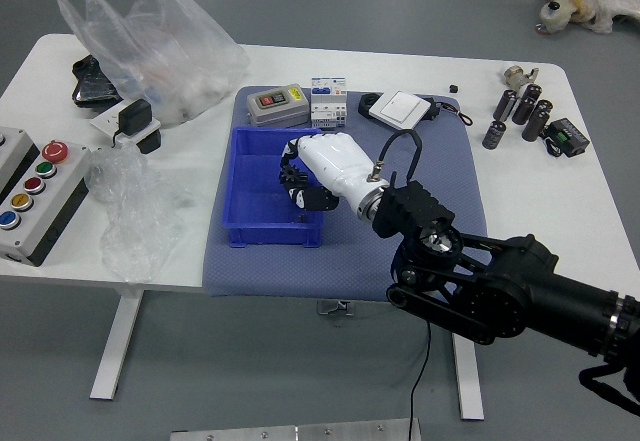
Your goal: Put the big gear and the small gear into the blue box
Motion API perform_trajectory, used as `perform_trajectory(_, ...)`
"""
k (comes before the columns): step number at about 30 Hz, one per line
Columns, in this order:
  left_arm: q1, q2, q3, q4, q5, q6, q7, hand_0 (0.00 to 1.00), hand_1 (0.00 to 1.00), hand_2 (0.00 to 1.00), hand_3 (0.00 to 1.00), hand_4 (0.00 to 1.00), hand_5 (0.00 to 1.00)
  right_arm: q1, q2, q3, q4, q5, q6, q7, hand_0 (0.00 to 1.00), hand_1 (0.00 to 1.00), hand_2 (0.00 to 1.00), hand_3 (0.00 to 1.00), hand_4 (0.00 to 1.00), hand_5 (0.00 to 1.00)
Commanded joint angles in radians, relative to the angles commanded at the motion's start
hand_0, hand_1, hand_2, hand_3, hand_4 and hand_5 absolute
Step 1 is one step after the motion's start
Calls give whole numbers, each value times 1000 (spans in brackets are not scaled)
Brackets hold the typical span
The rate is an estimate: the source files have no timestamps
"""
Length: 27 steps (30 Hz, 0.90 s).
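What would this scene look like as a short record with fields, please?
Surface: blue mat on a white table
Container: blue box, towards the mat's left
Right hand: white-backed hand, over the box's right side
Left hand: not in view
Gears: none can be made out; the hand hides part of the box
Behind the box: grey case with a yellow label
Far left: button panel
Person: none visible
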Motion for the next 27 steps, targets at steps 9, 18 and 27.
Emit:
perform_trajectory(9, 0, -1, -1, 0, -1, 0, 0, 621, 518, 517, 659, 697, 275, -7, 0, 19, -5, -18, 16, -14, 753, 841, 900, 895, 521, 250)
perform_trajectory(18, 2, -3, -3, 0, -2, 0, 0, 620, 518, 517, 659, 697, 276, -38, -16, 119, 8, -12, -50, 20, 766, 854, 925, 955, 635, 259)
perform_trajectory(27, 0, -4, 1, 0, -13, 1, -5, 620, 520, 517, 660, 697, 274, -201, -121, 372, 132, 245, -219, 215, 750, 841, 901, 925, 655, 276)
